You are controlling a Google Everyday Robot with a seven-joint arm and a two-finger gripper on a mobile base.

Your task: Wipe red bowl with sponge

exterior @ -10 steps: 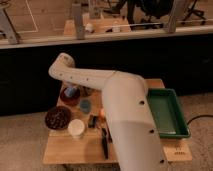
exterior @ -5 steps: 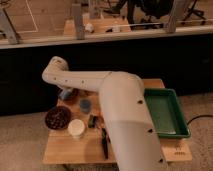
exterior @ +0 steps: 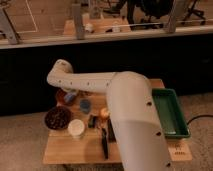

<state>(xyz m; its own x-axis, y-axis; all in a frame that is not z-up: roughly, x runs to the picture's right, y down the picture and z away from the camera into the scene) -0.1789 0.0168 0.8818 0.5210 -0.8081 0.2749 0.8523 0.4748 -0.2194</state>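
My gripper [exterior: 68,92] has dipped onto the red bowl [exterior: 60,95] with the sponge [exterior: 71,97] at its rim, so wiping looks begun, and my jaws are shut.

Arm elbow [exterior: 60,74] swung toward frame left, then came partway back right, ended lower than 1.0 s ago, gripper [exterior: 70,94] followed at left-centre of frame over red bowl [exterior: 61,95], sponge [exterior: 70,97] appeared to slide slightly left, then right across bowl.

Wooden table [exterior: 65,150] (claw [exterior: 70,96] over red bowl [exterior: 59,94]) bears brown bowl [exterior: 57,118], cup [exterior: 76,128], green tray [exterior: 171,113].
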